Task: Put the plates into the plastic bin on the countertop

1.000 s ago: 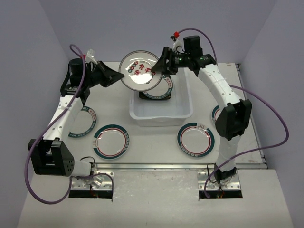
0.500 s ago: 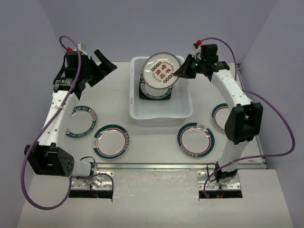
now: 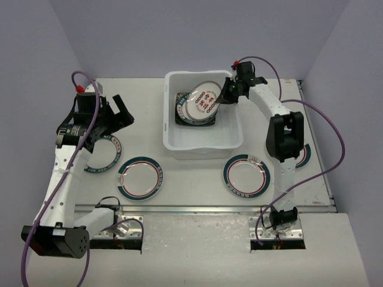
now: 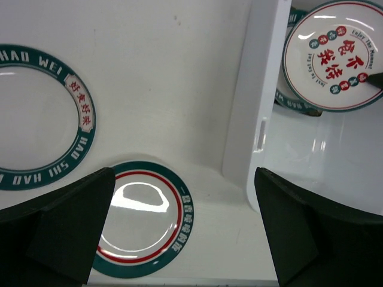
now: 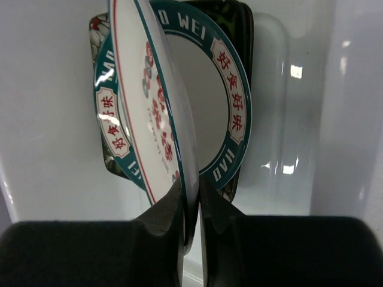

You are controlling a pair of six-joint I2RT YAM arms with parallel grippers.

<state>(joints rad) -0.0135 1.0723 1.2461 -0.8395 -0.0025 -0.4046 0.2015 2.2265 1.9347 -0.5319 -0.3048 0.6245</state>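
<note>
Plate (image 3: 202, 101) lower than before, within bin (image 3: 203, 143)

small plate (image 3: 202, 101) tilted above stack (image 3: 191, 121) in bin (image 3: 203, 147).

A glossy, smooth finish is shown by the small plate (image 5: 143, 119) and by the teal-rimmed plate (image 4: 140, 221) near the countertop's (image 4: 179, 89) near edge. The plastic bin (image 3: 203, 146) is seen as shiny, translucent white plastic. The countertop is matt, and a metal rail (image 3: 197, 208) is seen along its near edge.

Pale lilac walls (image 3: 179, 36), grey front ledge (image 3: 197, 254)
</note>
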